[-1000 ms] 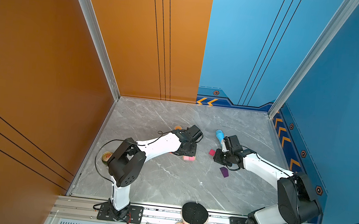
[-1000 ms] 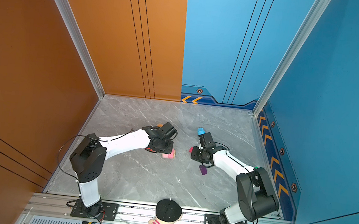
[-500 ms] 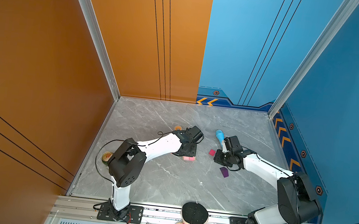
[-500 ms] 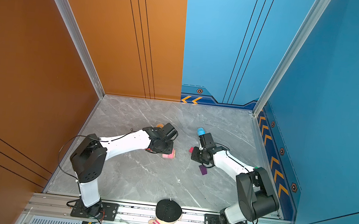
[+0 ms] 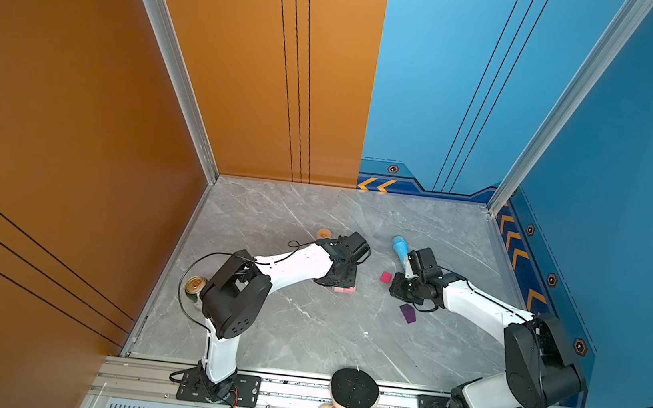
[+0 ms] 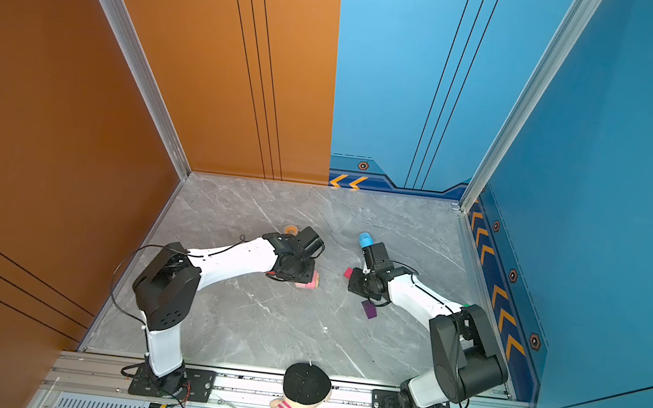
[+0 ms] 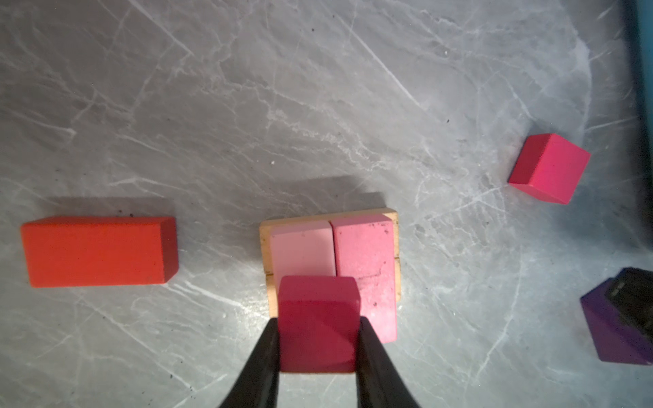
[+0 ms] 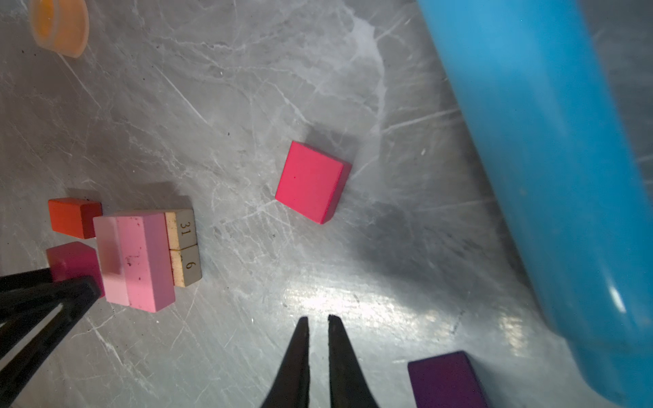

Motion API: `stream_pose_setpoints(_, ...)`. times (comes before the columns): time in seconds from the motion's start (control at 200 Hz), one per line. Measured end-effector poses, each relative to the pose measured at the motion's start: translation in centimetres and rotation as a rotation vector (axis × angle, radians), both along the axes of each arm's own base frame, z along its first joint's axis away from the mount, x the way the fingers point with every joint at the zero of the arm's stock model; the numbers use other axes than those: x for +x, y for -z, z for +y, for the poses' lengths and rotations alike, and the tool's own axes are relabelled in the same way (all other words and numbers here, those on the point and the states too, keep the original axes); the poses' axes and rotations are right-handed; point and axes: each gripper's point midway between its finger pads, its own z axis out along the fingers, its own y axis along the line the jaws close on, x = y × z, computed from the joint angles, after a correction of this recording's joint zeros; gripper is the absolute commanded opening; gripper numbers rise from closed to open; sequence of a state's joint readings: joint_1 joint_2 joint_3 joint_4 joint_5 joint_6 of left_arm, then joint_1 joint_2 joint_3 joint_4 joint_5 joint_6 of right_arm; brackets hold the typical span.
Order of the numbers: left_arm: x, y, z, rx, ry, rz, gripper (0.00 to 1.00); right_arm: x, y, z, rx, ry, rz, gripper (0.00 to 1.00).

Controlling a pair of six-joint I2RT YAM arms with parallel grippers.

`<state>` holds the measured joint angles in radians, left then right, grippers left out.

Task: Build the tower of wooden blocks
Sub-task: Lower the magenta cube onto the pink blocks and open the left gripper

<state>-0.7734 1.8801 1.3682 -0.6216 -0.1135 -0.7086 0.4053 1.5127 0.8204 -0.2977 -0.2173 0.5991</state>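
tower base done: two tan wooden slabs (image 8: 183, 247) on the grey surface (image 7: 318, 106), two pale pink bricks (image 7: 364, 254) atop. left end effector (image 7: 318, 323) clamps a magenta cube (image 7: 318, 300) at their edge; right end effector (image 8: 318, 319) nearly closed, empty. second magenta cube (image 8: 311, 180), red brick (image 7: 95, 250), purple house-shaped piece (image 8: 445, 381) lie loose.

One second on, hardly anything has altered: in both top views neither the left gripper (image 7: 318, 323), jaws clamped on a magenta cube (image 7: 318, 300), nor the right gripper (image 8: 318, 319) shows a shift large enough to make out, and nothing lying on the counter (image 5: 301, 336) has visibly changed place.
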Motion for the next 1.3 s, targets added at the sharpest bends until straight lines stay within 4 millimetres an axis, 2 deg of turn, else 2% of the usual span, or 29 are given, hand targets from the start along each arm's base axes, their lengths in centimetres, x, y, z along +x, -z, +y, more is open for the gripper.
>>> stream_pose_setpoints(1.061, 0.0, 0.6, 0.1, 0.012, -0.009, 0.008, 0.45, -0.2, 0.4, -0.3, -0.003, 0.006, 0.008, 0.14)
stream_pose_setpoints(1.211, 0.1, 0.3, 0.2, 0.014, -0.01, -0.002, 0.47, -0.2, 0.2, -0.3, -0.002, 0.006, 0.005, 0.21)
stream_pose_setpoints(1.302, 0.2, -0.5, 0.2, 0.005, -0.005, -0.019, 0.48, -0.2, 0.2, -0.3, -0.002, 0.007, 0.004, 0.24)
